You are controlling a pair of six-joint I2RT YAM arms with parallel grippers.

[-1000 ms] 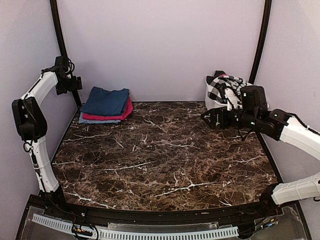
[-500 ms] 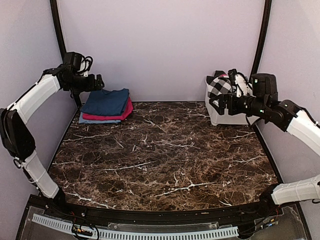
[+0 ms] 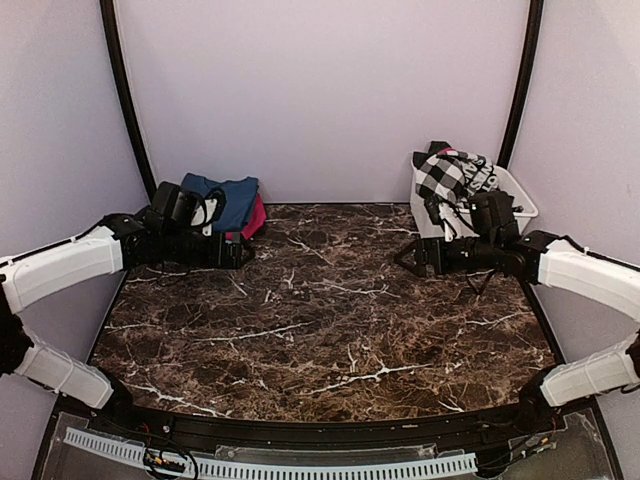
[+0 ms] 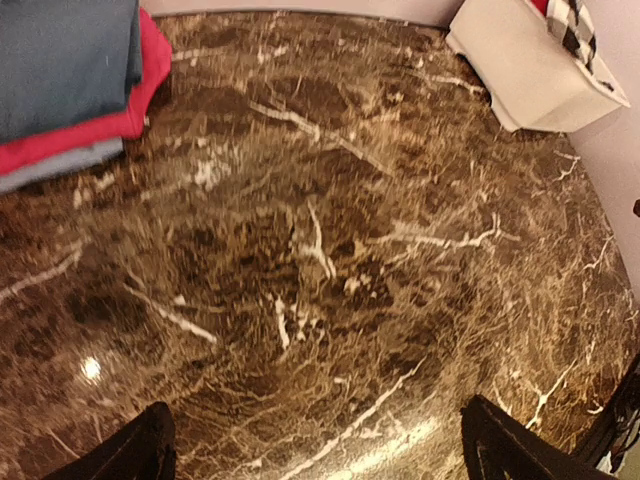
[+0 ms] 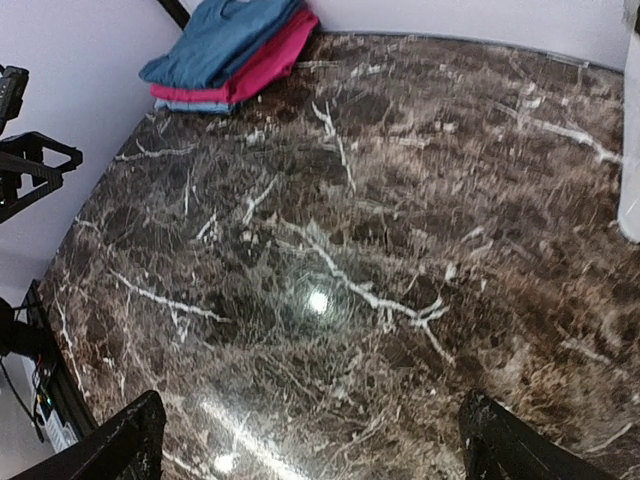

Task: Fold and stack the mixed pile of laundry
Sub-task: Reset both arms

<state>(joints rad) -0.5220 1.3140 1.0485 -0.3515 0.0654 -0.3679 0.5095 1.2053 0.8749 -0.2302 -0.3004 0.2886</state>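
A folded stack lies at the back left: a navy-blue cloth (image 3: 222, 198) on a magenta-pink cloth (image 3: 257, 215) on a light-blue piece (image 5: 190, 104). The stack also shows in the left wrist view (image 4: 70, 70) and the right wrist view (image 5: 235, 45). A black-and-white checked garment (image 3: 450, 172) hangs out of the white tub (image 3: 520, 198) at the back right. My left gripper (image 3: 240, 252) is open and empty, over the table just in front of the stack. My right gripper (image 3: 410, 255) is open and empty, over the table in front of the tub.
The dark marble table (image 3: 320, 310) spreads between the arms. Black frame posts (image 3: 125, 90) stand at the back corners. The tub's corner shows in the left wrist view (image 4: 530, 70). The left arm's gear (image 5: 30, 160) shows at the right wrist view's left edge.
My left arm has swung across from by the wall to in front of the folded stack. My right arm has dropped from the tub toward the table and moved slightly left.
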